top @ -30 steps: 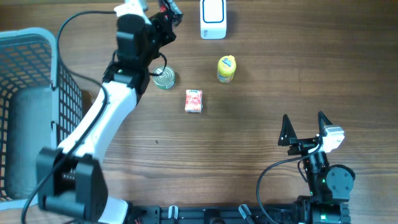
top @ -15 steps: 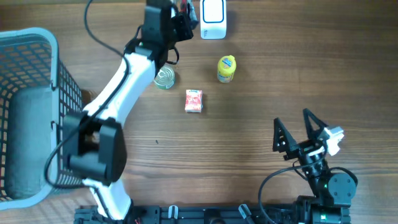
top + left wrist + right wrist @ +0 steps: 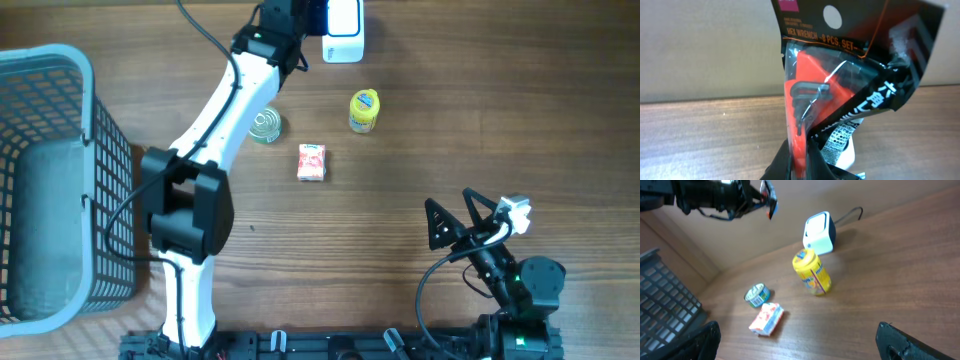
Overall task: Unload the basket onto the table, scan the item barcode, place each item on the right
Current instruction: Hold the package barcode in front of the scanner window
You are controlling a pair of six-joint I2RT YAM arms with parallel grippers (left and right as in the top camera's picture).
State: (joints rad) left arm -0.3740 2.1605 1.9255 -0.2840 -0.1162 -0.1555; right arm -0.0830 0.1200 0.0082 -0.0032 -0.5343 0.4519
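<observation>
far left: grey wire basket (image 3: pixel 50 120). top centre: left fingers (image 3: pixel 785 167) clamped on hex wrench set pack (image 3: pixel 840 85), raised just beside white barcode scanner (image 3: pixel 343 30). mid tabletop (image 3: pixel 450 120): tin can (image 3: pixel 265 126), red packet (image 3: pixel 312 162), yellow bottle (image 3: pixel 364 111), standing apart. lower right: right fingers (image 3: pixel 438 222) spread wide, gripping nothing.

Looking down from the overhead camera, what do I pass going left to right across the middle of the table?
Blue-grey basket → tin can → red-and-white packet → yellow bottle → right gripper, its jaws open.
</observation>
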